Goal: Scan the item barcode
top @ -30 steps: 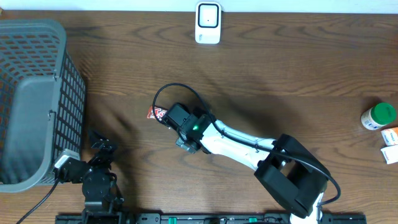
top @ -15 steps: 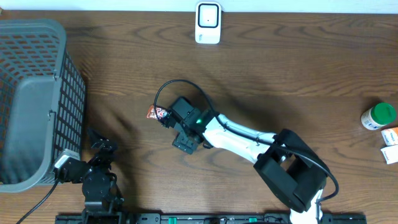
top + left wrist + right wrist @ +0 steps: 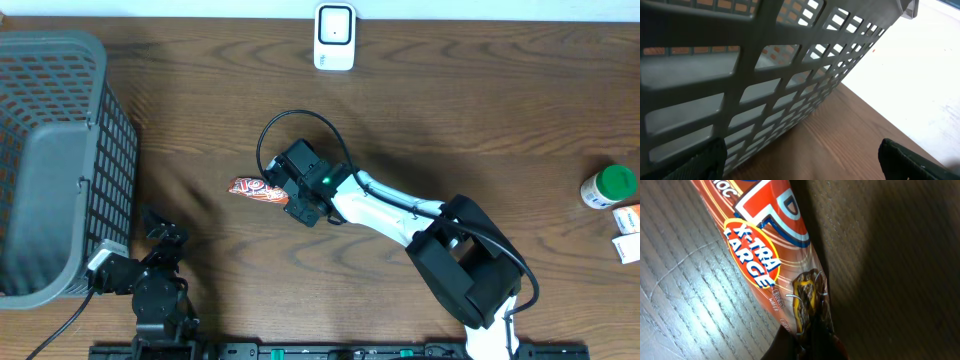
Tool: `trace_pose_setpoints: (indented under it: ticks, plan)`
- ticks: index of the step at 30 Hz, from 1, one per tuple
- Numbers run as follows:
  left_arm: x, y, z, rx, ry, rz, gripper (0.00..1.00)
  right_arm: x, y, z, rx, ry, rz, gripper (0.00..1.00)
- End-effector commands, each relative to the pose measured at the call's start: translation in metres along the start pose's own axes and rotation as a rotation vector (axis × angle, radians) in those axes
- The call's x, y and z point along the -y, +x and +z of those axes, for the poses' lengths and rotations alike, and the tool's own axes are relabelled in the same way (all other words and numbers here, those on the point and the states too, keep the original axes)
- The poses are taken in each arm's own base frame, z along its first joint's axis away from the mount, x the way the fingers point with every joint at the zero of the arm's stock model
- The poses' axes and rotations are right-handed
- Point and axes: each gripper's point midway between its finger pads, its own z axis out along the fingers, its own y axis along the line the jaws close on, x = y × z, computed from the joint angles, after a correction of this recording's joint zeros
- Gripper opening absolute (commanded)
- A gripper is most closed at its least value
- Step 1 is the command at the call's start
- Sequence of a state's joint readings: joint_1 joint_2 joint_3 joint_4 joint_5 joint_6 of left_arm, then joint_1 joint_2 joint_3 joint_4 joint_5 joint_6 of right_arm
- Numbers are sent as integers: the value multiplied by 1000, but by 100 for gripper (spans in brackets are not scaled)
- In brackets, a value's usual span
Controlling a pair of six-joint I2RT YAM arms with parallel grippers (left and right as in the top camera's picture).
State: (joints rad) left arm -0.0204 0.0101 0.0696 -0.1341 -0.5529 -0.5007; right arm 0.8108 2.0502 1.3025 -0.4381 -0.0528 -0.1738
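Note:
The item is an orange-red chocolate wafer bar [image 3: 255,189] in a glossy wrapper marked "X-TRA LARGE" [image 3: 765,255]. It lies left of the table's centre. My right gripper [image 3: 287,194] is shut on the bar's right end, and in the right wrist view the dark fingers pinch the crimped wrapper at the bottom edge [image 3: 807,345]. No barcode shows on the visible face. The white scanner [image 3: 334,37] stands at the far edge of the table. My left gripper [image 3: 152,250] rests open at the front left, beside the basket [image 3: 765,75], with nothing between its fingers [image 3: 805,167].
A grey mesh basket [image 3: 50,160] fills the left side. A green-lidded bottle [image 3: 609,186] and two small boxes [image 3: 628,218] sit at the right edge. The right arm stretches diagonally from the front right.
The right gripper has gone from open to shut on the bar's end and shifted slightly. More of the bar now shows to its left. The left arm has not moved.

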Motion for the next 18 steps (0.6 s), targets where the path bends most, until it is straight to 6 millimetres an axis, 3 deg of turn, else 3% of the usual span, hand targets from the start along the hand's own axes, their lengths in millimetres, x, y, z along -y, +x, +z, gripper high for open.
trace_pose_setpoints:
  ticks: [1,5,9,13,18]
  plan:
    - [-9,8,1,-13,-32,21,97,-18,52,37,-158,-94,101,1]
    - [-9,8,1,-13,-31,21,97,-49,24,6,-121,-379,170,1]
    - [-9,8,1,-13,-31,21,97,-73,-10,-56,-56,-752,242,1]
    - [-9,8,1,-13,-32,21,97,-61,-19,-88,-40,-920,384,1]
    - [-9,8,1,-13,-32,21,97,-40,2,-96,-136,-936,560,1]
